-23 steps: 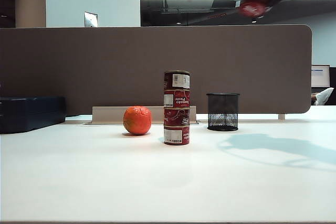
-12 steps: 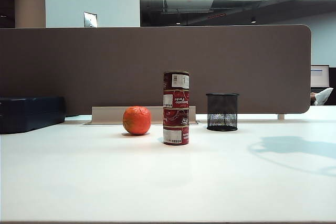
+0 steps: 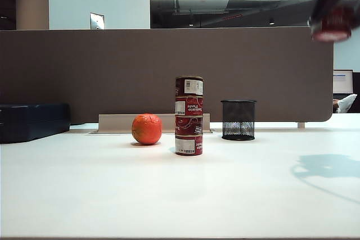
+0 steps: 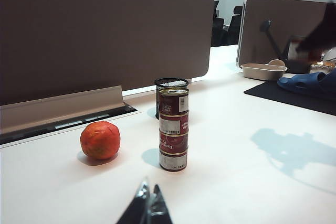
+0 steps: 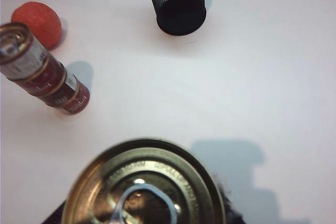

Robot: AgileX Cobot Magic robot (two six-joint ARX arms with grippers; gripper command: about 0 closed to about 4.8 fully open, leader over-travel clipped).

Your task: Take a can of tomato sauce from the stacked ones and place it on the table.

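So in the exterior view, the right gripper [image 3: 333, 23] has swung over to the far right edge and come down lower than half a second ago, its fingers clamped on the can of tomato sauce [image 3: 333, 26], well above the counter [image 3: 169, 195]. The stacked ones [image 3: 189, 116] haven't budged.

Left wrist view: the left gripper [image 4: 148, 208] sits idle, fingers together.

Right wrist view: the can's lid fills the foreground. Looks like the set-down is next.
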